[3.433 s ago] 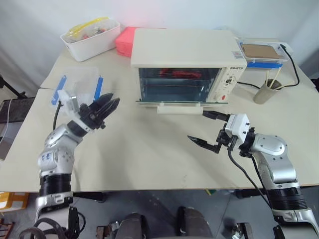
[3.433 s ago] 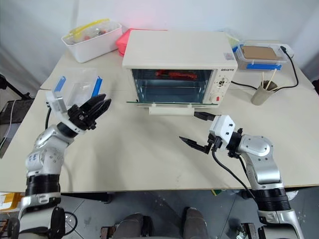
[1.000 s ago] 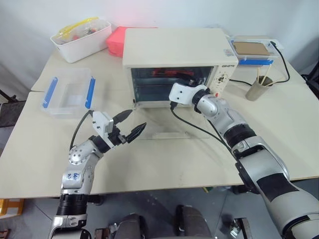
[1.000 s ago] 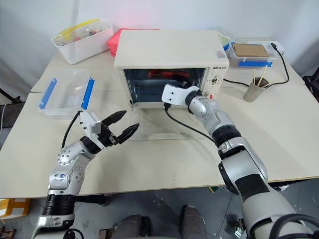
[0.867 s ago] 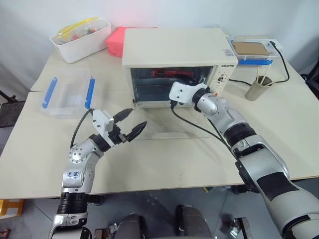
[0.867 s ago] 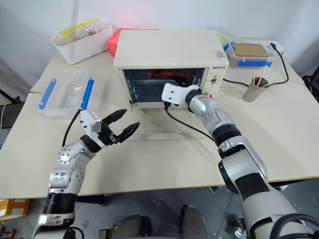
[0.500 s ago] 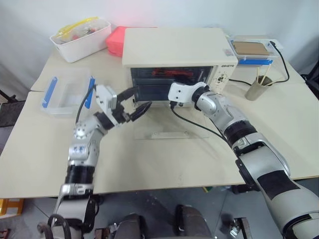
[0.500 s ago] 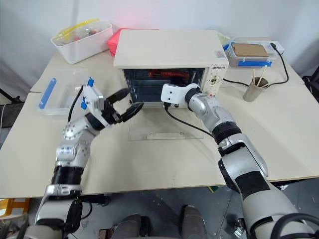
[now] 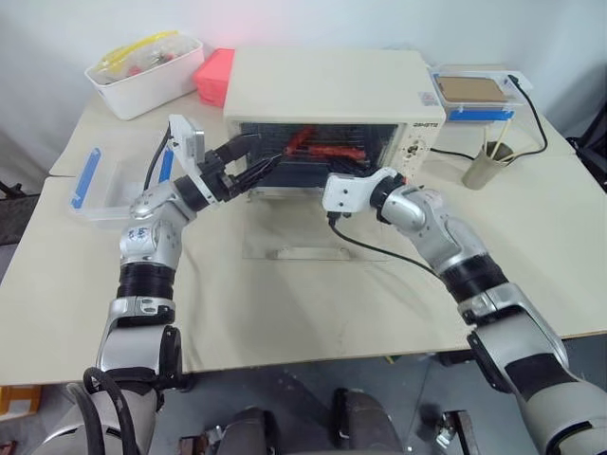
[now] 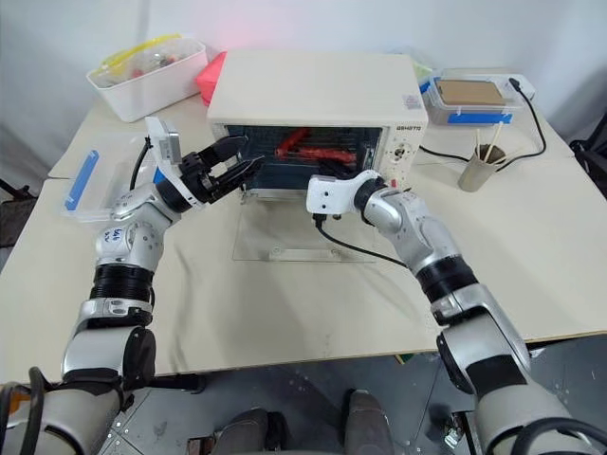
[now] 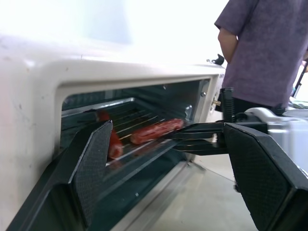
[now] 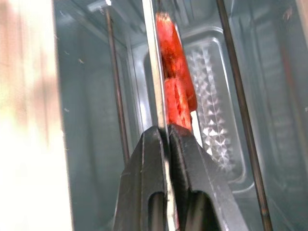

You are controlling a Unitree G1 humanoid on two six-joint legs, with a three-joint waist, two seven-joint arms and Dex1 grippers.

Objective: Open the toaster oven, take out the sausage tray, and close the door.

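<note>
Left eye view: the toaster oven (image 9: 327, 90) stands on the surface (image 9: 313, 294), its door (image 9: 303, 227) folded flat below both arms. The left end effector (image 9: 251, 163) gapes wide at the oven mouth.

Right wrist view: the right end effector (image 12: 166, 137) is clamped on the sausage tray (image 12: 155, 72) rim, sausages (image 12: 175, 86) just beyond.

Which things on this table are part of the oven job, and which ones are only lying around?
Part of the job:
- toaster oven
- door, folded down flat
- sausage tray, its rim pinched by the right gripper

Lying around:
- white bin
- pink box
- clear container with blue clips
- cup with sticks
</note>
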